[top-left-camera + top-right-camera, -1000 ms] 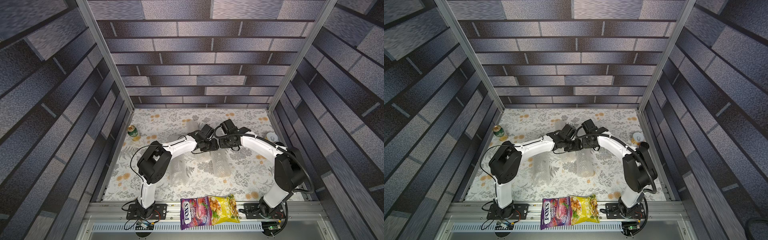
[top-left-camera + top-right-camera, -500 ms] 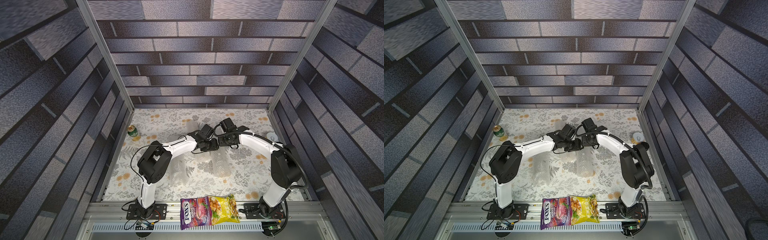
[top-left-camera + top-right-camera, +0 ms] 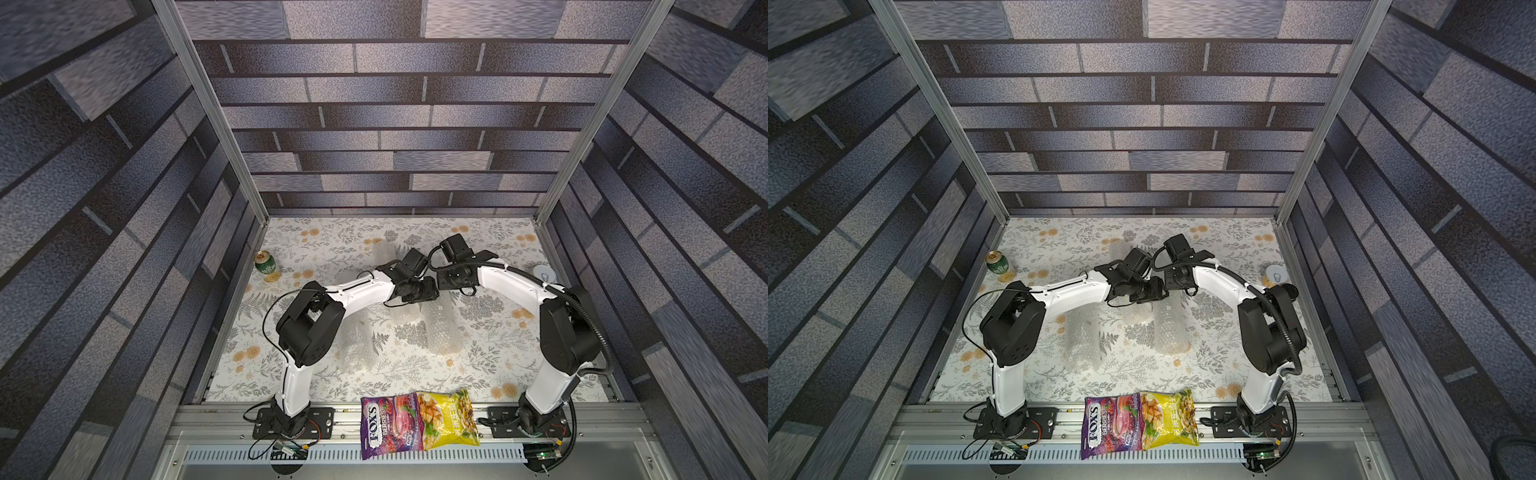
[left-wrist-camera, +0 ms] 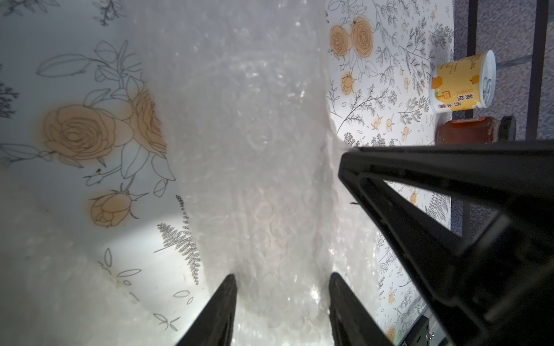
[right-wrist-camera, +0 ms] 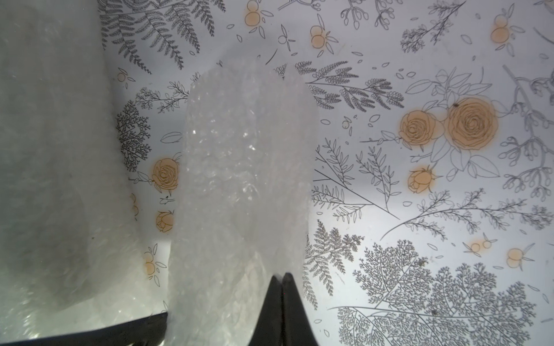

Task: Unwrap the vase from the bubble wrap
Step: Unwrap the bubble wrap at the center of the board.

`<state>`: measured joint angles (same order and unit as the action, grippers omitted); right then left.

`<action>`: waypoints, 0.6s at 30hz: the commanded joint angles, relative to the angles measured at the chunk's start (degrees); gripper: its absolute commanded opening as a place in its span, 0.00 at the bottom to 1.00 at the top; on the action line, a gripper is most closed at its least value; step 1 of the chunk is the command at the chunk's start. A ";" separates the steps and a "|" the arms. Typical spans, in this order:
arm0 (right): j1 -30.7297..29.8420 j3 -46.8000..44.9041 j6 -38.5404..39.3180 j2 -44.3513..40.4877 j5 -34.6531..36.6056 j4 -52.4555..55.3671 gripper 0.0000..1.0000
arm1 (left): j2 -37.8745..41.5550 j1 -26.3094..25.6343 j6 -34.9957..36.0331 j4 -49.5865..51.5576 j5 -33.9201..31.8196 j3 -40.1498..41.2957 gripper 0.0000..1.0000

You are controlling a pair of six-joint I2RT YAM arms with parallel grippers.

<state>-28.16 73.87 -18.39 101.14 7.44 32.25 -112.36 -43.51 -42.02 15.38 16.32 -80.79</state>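
Observation:
A bubble wrap bundle lies in the middle of the floral table, seen in both top views. The vase is hidden inside the wrap. My left gripper is shut across the bundle's far end, one finger on each side of it. In a top view it sits over the bundle's far end. My right gripper is shut, its fingertips pressed together on the edge of the bubble wrap. It meets the left gripper head-on. In the left wrist view one of its fingers touches the wrap's side.
A second bubble-wrapped bundle lies to the left, and a third lies behind the arms. A green can stands at the back left. A yellow can and a red jar stand at the right wall. Two snack bags lie on the front rail.
My right gripper has shut its jaws on the wrap's edge, and its arm has moved slightly towards the left gripper. The left gripper has kept its hold.

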 commanded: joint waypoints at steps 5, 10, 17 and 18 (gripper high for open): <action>2.14 0.32 0.84 -0.93 1.76 -1.82 0.04 | -1.98 -0.44 1.77 5.62 -1.20 1.24 0.51; 3.36 -0.39 1.07 -1.45 1.67 -1.93 0.02 | -1.89 -0.43 1.91 5.83 -1.37 1.75 0.50; 4.14 -0.92 1.24 -1.56 1.36 -2.06 0.02 | -2.34 -0.39 2.02 5.98 -1.19 1.81 0.50; 4.20 -1.07 1.24 -1.52 1.23 -2.10 0.01 | -2.34 -0.42 1.94 6.08 -1.20 1.72 0.50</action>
<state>-25.12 73.32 -17.96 101.12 7.38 32.27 -112.36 -43.51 -42.00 15.38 16.14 -80.77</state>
